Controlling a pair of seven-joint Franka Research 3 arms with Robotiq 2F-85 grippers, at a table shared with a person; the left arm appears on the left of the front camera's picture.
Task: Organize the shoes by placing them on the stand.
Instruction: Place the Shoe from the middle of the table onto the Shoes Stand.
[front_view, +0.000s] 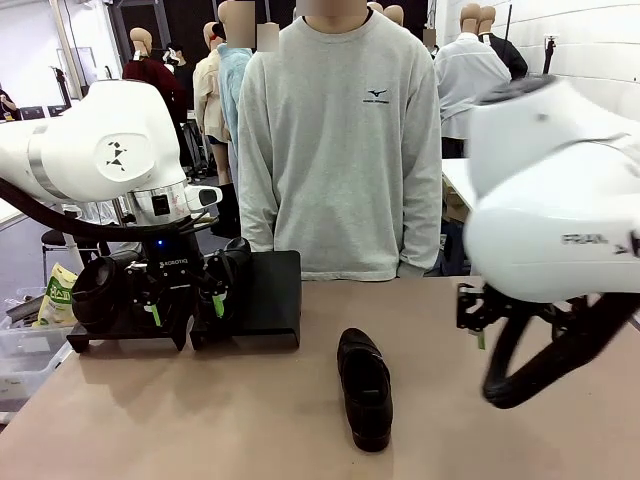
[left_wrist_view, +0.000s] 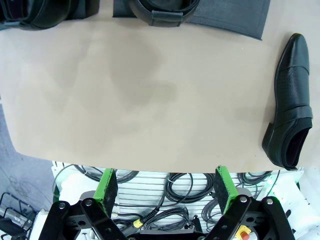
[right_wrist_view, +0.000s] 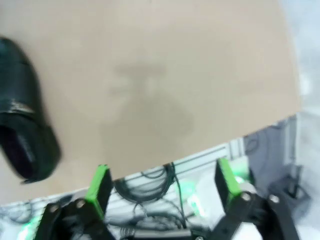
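Beige tabletop (front_view: 200, 420), matte and unmarked, serves as the work surface; a person in a grey sweatshirt (front_view: 340, 140) stands at its far side.

Landmark: the black stand (front_view: 265, 300) at the far left of the table.

Findings:
- Shoes on or at the stand (front_view: 105, 290): dark shoes sit on its left part, partly masked by the left gripper (front_view: 185, 305). Their exact count cannot be told.
- Loose black shoe (front_view: 365, 385): lies flat on the table to the right of the stand and nearer the robot, well apart from it, toe toward the person. In the left wrist view it (left_wrist_view: 290, 100) shows a perforated vamp, a strap across the instep and an open collar at the heel.
- Left gripper: just in front of the stand, fingers (left_wrist_view: 106, 184) spread apart, holding nothing.
- Right gripper (front_view: 478, 318): to the right of the loose shoe, well away from the stand, fingers (right_wrist_view: 99, 185) spread, empty; the view is blurred.

Handling assessment: the loose shoe looks light, with a smooth, slightly glossy upper that may slip under the pads. The sole and heel counter are likely stiff; the vamp probably yields. The best hold is judged to be across the heel collar or across the width at mid-shoe, pads on the side walls, not on the rounded toe.
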